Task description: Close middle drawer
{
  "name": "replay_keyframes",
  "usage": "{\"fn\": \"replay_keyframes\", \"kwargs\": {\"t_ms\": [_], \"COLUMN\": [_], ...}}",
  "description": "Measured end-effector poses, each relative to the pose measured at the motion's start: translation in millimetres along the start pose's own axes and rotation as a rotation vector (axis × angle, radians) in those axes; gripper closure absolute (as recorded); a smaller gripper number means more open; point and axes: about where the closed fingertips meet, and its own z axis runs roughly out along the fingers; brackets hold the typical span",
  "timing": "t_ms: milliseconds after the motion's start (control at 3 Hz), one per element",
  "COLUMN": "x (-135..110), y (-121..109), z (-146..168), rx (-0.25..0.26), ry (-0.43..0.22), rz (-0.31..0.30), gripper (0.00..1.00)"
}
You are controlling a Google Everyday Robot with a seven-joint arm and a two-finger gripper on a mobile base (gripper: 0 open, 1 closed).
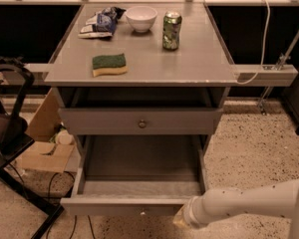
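Editor: Drawer first. Where does it stand?

Robot: Far out of the cabinet. The middle drawer (139,189) hangs open at the bottom, long grey tray in full view, low front toward the camera with a tiny knob (142,213) at centre. Above it the taller drawer (99,121), with its round knob (142,124), sits pushed in.

Editor: And the claw?

Robot: My claw (181,219) is low in the frame, just beside the right end of that low front, at the tip of my white arm (249,203), which reaches in from the right edge. Whether it touches the front, I cannot tell. It is shut.

Editor: What's on the worktop?

Robot: On the grey worktop (199,59), a green-and-yellow sponge (109,64) lies toward the front left. At the back, left to right, are crumpled packets (99,24), a white bowl (141,18) and a green can (172,31) standing upright, each apart from the next.

Editor: Anything around the cabinet?

Robot: A white cable (263,34) loops down at the right. A cardboard box (42,156) rests on the speckled floor (254,148) at the left.
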Motion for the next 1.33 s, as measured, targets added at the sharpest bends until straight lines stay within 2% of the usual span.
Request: {"fn": "replay_keyframes", "kwargs": {"t_ms": [333, 667, 1000, 1333], "x": [-5, -31, -69, -73], "y": [-4, -29, -63, -65], "z": [-2, -11, -22, -23], "rx": [0.014, 0.057, 0.11, 0.115], "ry": [-0.009, -0.047, -0.103, -0.11], "rz": [-0.002, -0.011, -0.019, -0.019], "gripper": [1.0, 1.0, 1.0, 1.0]}}
